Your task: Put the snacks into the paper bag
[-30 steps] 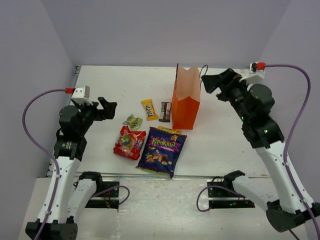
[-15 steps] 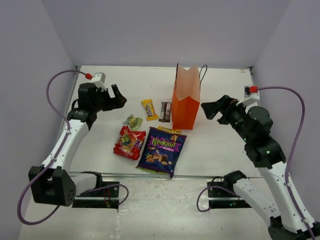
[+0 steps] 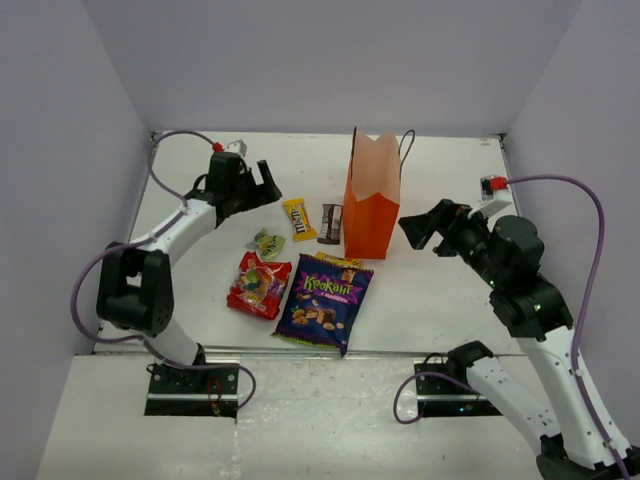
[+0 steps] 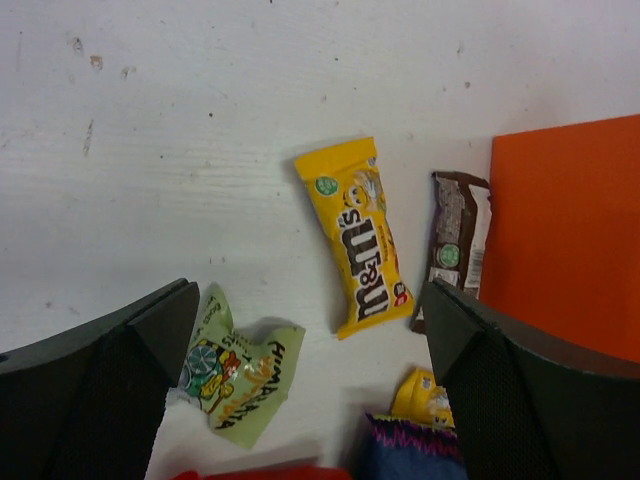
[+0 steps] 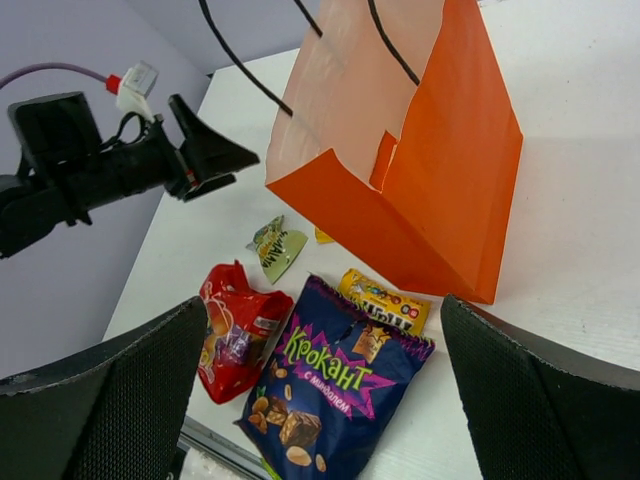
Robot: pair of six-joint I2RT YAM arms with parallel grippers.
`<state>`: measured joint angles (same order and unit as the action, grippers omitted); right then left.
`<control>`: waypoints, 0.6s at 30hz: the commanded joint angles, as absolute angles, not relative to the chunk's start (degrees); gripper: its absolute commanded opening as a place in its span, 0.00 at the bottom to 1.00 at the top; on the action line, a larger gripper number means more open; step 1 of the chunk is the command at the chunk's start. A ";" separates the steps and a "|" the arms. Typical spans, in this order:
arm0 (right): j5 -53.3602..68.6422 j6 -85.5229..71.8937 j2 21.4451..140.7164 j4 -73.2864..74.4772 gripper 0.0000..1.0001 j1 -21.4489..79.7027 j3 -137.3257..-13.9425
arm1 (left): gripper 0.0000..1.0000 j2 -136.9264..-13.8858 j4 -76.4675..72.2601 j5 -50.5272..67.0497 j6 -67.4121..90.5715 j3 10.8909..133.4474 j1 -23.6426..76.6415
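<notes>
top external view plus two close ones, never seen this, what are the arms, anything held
Two robot arms, bolted at the table's near edge. One camera looks down from above; the other two sit on the wrists, so the dark wedges are each arm's own fingers. An orange paper bag stands on the table; beside it lie a yellow M&M's pack, brown bar, green-yellow wrapper, red bag, purple nut bag and yellow pack. The left fingers and right fingers are open, holding nothing.
</notes>
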<state>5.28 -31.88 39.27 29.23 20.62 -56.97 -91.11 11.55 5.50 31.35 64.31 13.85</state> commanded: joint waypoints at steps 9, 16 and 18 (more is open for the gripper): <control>7.38 -29.97 38.76 30.76 0.99 20.83 -57.83 | 0.99 -106.87 5.80 2.98 35.33 77.51 15.47; 6.33 -29.88 38.76 31.46 0.99 20.83 -58.01 | 0.97 -112.84 5.80 2.64 34.98 81.03 17.49; 6.15 -29.80 38.76 31.20 0.99 20.83 -57.48 | 0.97 -113.20 5.80 2.55 34.89 81.04 17.67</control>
